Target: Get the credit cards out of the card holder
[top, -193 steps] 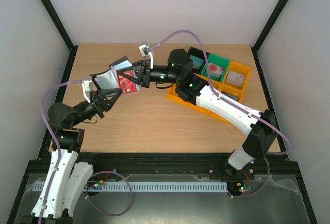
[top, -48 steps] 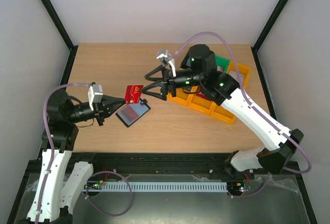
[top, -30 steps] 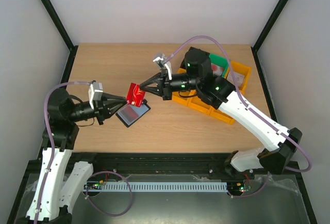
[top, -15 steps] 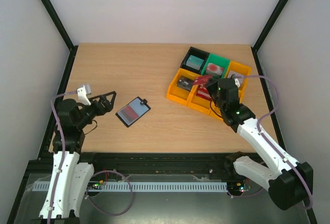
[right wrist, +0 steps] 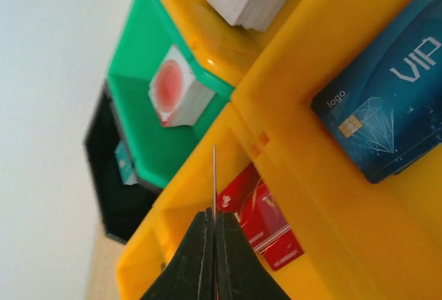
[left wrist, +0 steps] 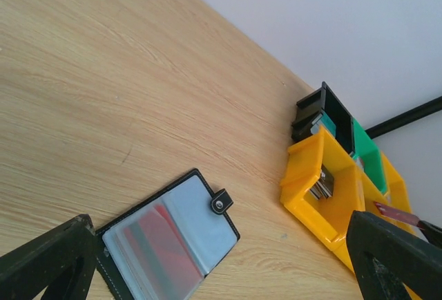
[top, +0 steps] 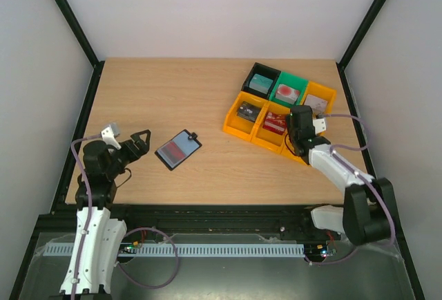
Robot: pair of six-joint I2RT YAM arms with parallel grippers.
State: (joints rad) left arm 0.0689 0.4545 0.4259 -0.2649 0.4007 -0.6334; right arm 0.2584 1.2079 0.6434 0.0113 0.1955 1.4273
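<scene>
Over the yellow plastic bins (right wrist: 324,44), my right gripper (right wrist: 214,209) is pinched tight on a thin red plastic credit card (left wrist: 397,213). A blue card (right wrist: 383,124) in one compartment reads "VIP" and "logo". My left gripper (top: 141,141) gapes wide, holding nothing, near the flat black folding card holder (top: 178,150), which lies open on the wooden table (top: 207,99), red showing inside.

Black card holder (top: 179,149), blue-grey inside; red card (left wrist: 395,212); yellow bin (left wrist: 309,200).

My left arm (top: 97,158) sits folded low by its base, jaws spread wide, pointing rightward. My right arm (top: 335,167) stretches forward and leftward from its base, jaws pinched tight together.
</scene>
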